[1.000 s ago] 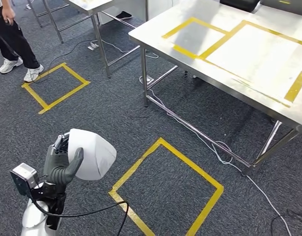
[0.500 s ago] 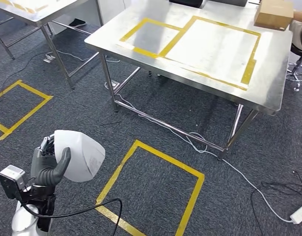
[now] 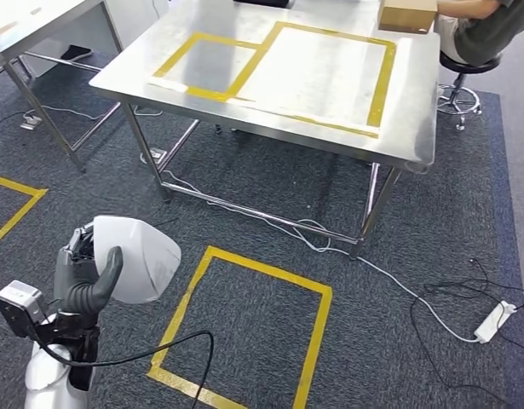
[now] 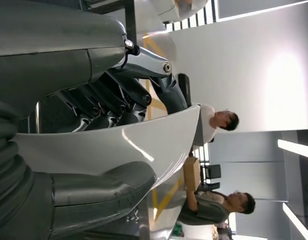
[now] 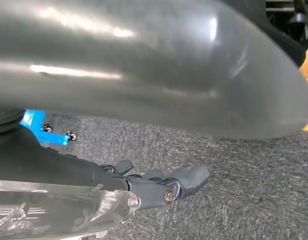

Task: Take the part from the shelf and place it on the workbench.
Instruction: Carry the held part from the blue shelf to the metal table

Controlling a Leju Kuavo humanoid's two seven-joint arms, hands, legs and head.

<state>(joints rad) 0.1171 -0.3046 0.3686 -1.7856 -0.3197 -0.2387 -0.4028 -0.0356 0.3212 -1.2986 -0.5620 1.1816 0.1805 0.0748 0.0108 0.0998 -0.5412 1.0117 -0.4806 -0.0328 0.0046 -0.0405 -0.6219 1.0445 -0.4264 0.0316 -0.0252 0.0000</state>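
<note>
A: What could go wrong for the robot from here?

B: The white part (image 3: 140,256) sits low at about eight o'clock in the head view, well apart from the workbench (image 3: 413,128) up at twelve to one. It has to be carried over carpet crossed by cables (image 3: 439,307), with a power strip (image 3: 493,321) at four o'clock. A snagged foot would jolt the carry, in his judgement.

A: And the grip itself?

B: The part is a smooth, glossy shell, wider than the left hand (image 3: 85,281) holding it. The thumb (image 3: 105,277) presses one face, and the darker fingers (image 4: 118,100) lie on the other in the left wrist view. A jolt could let it slide or twist out.

A: So that hand is clenched on it?

B: Yes, wrapped around the part, grasping it. The right hand (image 5: 160,182) hangs over the carpet with nothing in it, fingers loosely extended.

A: Anything near the bench?

B: A seated person (image 3: 484,25) and a cardboard box (image 3: 406,13) at one o'clock, which may crowd the far corner.
</note>
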